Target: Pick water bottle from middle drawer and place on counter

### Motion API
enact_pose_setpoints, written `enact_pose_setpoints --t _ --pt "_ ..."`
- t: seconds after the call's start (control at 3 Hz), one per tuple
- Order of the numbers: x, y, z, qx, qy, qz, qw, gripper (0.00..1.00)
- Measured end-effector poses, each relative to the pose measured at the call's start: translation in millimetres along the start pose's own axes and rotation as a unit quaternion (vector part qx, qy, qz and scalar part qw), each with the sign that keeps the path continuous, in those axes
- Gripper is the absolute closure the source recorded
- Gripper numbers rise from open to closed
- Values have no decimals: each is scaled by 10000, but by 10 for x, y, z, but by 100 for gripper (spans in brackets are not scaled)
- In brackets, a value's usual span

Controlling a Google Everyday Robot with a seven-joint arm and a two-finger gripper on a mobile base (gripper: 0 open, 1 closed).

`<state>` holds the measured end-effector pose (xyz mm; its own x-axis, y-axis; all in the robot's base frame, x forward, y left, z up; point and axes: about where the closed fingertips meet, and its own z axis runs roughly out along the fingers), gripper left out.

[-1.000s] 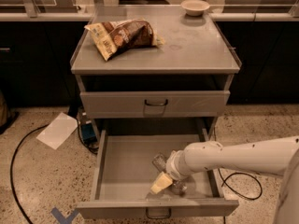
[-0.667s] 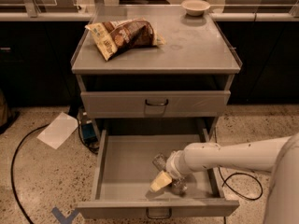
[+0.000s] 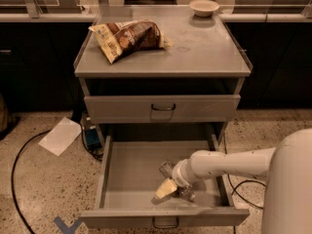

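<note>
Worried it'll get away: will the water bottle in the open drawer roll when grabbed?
The water bottle seems to lie on its side on the middle drawer's flat floor, so a nudge would probably roll it. Its clear plastic likely flexes and slips. The gripper is beside it.

The single camera looks down from high in front of the cabinet, fairly near, facing counter and open drawer, where the gripper sits low-centre.

The gripper sits at the water bottle inside the open middle drawer.
</note>
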<state>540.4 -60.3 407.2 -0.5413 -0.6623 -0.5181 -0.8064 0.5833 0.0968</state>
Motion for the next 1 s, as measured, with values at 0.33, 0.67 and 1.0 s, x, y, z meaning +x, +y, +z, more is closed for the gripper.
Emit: enact_pose_setpoints --t 0.33,0.67,1.0 --pt "149 -19 120 -81 53 185 9998 0" --pt "240 -44 216 -137 81 279 9995 0" --pt "241 -43 218 -139 82 280 9995 19"
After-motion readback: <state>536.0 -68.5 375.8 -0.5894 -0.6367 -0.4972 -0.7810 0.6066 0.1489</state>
